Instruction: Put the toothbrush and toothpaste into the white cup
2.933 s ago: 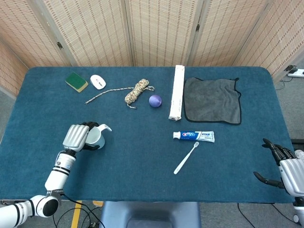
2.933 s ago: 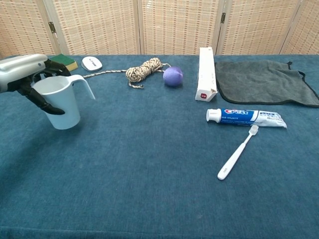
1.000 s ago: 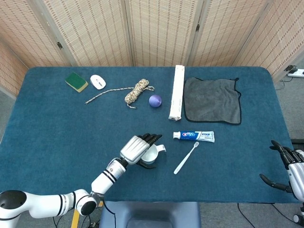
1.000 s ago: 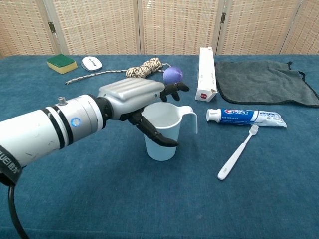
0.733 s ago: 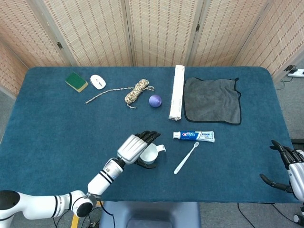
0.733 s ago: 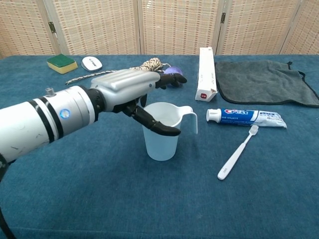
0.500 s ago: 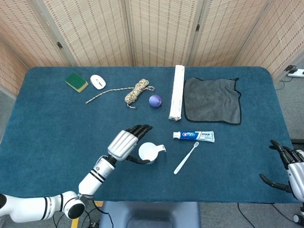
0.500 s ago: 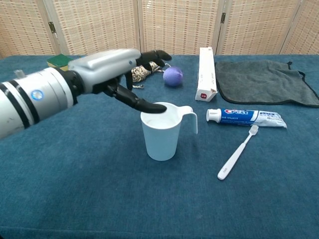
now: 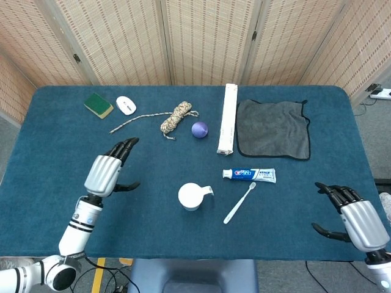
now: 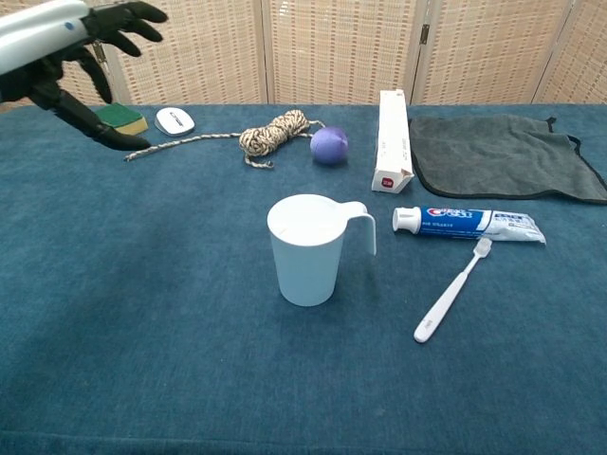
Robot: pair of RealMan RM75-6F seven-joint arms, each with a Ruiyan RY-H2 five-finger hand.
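Note:
The white cup (image 9: 192, 196) (image 10: 308, 249) stands upright on the blue table, handle pointing right. Right of it lies the white toothbrush (image 9: 239, 203) (image 10: 452, 289), diagonal, head toward the blue-and-white toothpaste tube (image 9: 250, 175) (image 10: 469, 223). My left hand (image 9: 107, 170) (image 10: 74, 45) hangs well left of the cup, fingers spread, holding nothing. My right hand (image 9: 353, 214) hovers near the table's front right corner, fingers apart and empty; the chest view does not show it.
Along the back lie a green sponge (image 9: 98, 105), a white oval object (image 9: 126, 105), a coiled rope (image 9: 175, 118), a purple ball (image 9: 200, 129), a long white box (image 9: 228, 118) and a grey cloth (image 9: 272, 128).
My left hand carried the cup from the left to the table's middle, set it down, let go and drew back to the left. My right hand moved slightly inward.

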